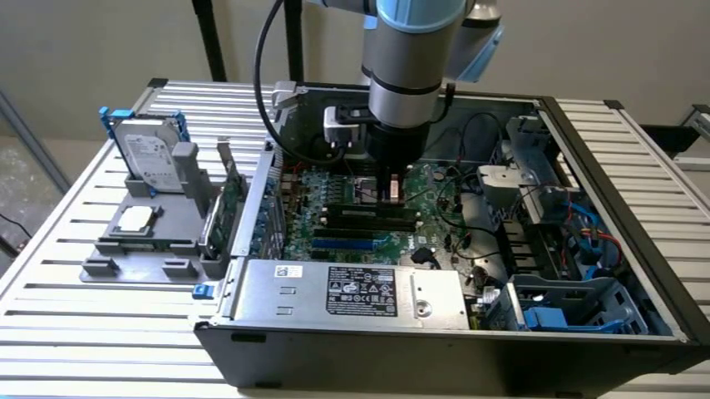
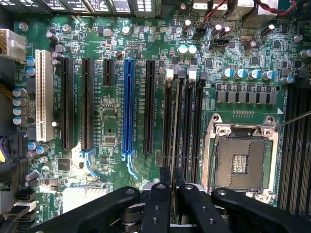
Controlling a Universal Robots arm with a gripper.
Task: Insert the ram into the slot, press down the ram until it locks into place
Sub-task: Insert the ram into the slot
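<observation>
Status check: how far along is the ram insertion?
Done: the ram is picked up and sits over the motherboard. In hand: the pincer grips it edge-on, lined up along the slot. Left: I cannot tell whether it is seated, so pressing it down until it locks counts as not yet done.

Smooth silver-grey cylindrical arm (image 1: 405,75) with a light blue band (image 1: 421,15) above the black claw (image 2: 172,174). A black cable (image 1: 264,83) loops alongside. Round screws (image 2: 160,186) dot the claw.
</observation>
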